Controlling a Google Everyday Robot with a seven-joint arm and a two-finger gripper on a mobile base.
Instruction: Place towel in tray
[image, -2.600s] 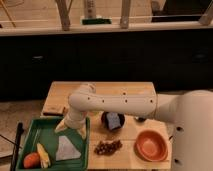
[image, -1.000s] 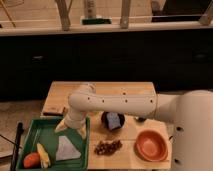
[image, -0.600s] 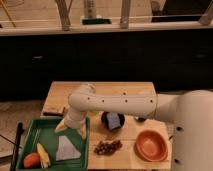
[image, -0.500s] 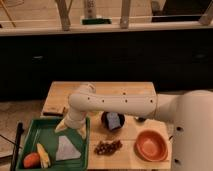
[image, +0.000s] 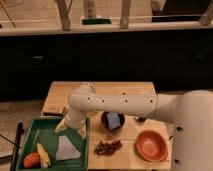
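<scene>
Below my gripper (image: 70, 129), whose fingers are spread open and hold nothing, the towel (image: 65, 148) lies flat inside the tray (image: 30, 131), beside an orange fruit (image: 31, 159) and yellow piece (image: 43, 155).

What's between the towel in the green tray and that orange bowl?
In the camera view, a cluster of small dark pieces lies between towel and orange bowl. The gripper hangs above the tray.

Gripper (image: 70, 128) fingers blurred above tray (image: 30, 131); tray's bottom edge probably cropped.
</scene>
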